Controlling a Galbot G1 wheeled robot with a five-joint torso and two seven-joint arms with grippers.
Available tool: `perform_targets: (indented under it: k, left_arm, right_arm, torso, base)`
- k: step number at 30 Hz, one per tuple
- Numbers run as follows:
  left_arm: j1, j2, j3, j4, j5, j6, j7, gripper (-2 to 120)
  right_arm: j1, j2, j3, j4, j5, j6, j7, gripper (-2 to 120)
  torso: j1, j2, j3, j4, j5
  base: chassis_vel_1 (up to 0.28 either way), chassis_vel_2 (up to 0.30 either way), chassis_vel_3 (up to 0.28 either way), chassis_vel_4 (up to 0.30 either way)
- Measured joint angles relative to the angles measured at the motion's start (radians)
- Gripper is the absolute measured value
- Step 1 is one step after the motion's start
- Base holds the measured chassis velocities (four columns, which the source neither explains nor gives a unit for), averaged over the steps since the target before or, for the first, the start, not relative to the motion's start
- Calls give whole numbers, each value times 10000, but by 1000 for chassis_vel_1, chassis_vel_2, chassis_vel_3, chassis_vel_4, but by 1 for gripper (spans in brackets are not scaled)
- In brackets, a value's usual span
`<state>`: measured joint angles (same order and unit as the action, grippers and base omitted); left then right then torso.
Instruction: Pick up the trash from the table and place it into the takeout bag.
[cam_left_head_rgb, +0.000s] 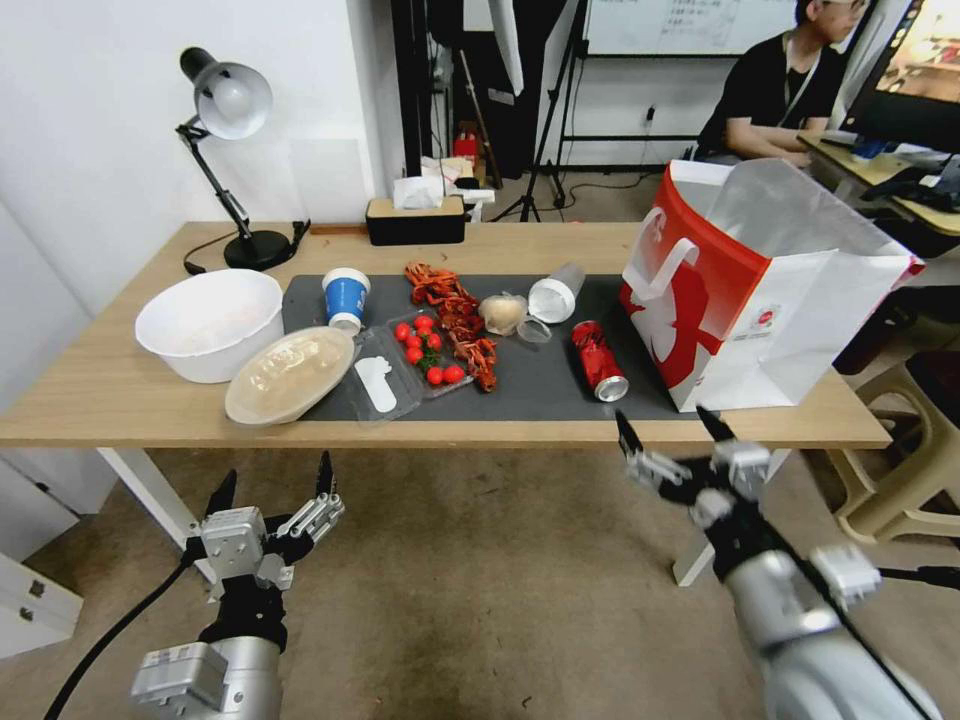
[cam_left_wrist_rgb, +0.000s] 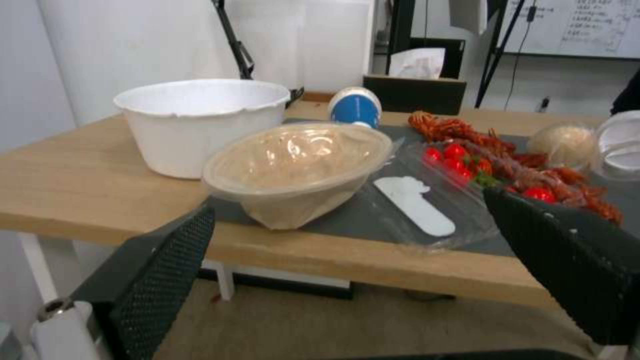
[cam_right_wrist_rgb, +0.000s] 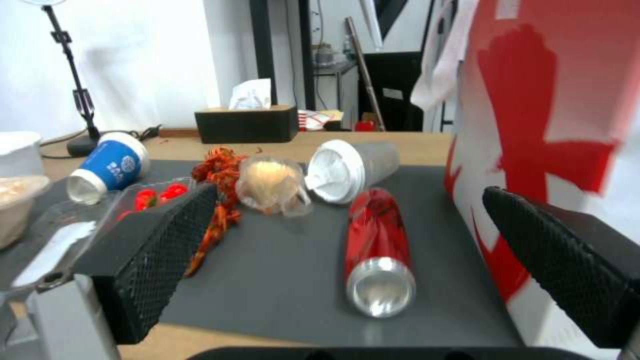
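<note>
Nothing has been lifted yet; all the trash lies on the tabletop (cam_left_head_rgb: 120, 390) and both grippers are held in front of its near edge.

The left gripper (cam_left_head_rgb: 272, 488) is held with jaws wide and empty, facing the beige oval bowl. The oval bowl overhangs the mat's corner and leans on the large white bowl (cam_left_head_rgb: 209, 322), so a push could tip it off the edge. The blue-and-white paper cup (cam_left_head_rgb: 346, 297) sits just behind the clear tray of tomatoes (cam_left_head_rgb: 425, 352), which could be dragged along by mistake. The pale wrap wad (cam_left_head_rgb: 502, 313) and the clear plastic cup (cam_left_head_rgb: 556, 293) lie touching, so 1 may be nudged when the other is taken.

The red drink can (cam_left_head_rgb: 598, 360) lies on its side and could roll under uneven contact. The right gripper (cam_left_head_rgb: 672, 430), jaws wide and empty, is lined up with it. The takeout bag (cam_left_head_rgb: 760, 290) stands just beside; its handles could be snagged.
</note>
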<state>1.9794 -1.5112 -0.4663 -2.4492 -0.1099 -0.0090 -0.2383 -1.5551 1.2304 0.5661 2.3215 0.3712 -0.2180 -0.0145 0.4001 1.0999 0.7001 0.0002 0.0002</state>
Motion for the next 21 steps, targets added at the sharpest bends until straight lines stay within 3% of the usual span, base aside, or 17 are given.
perform_targets:
  k: [9, 11, 14, 16, 21]
  left_arm:
    - [76, -195, 0, 149, 137, -183, 35, 100]
    - [42, -222, 0, 239, 144, -218, 38, 100]
    - [-8, -245, -6, 346, 145, -223, 33, 100]
    - [-39, -251, -24, 419, 141, -224, 26, 100]
    - [-75, -265, -28, 485, 132, -227, 22, 100]
  right_arm:
    - [2213, -1551, -807, -1563, 1293, -755, 914, 100]
    - [3274, -1966, -1412, -2129, 1782, -1112, 1347, 100]
    - [4237, -2247, -2009, -2515, 2153, -1504, 1754, 100]
    - [5097, -2406, -2616, -2742, 2739, -2355, 2483, 100]
    - [5889, -2415, -3281, -3022, 3433, -3385, 3515, 100]
  torso:
    - [0, 0, 0, -3, 0]
    - [0, 0, 1, -2, -2]
    - [0, 0, 0, -1, -4]
    - [1, 0, 0, -1, -4]
    - [0, 0, 0, -1, -2]
  base:
    - [0, 0, 0, 0]
    - [0, 0, 0, 0]
    - [0, 0, 0, 0]
    - [0, 0, 0, 0]
    - [0, 0, 0, 0]
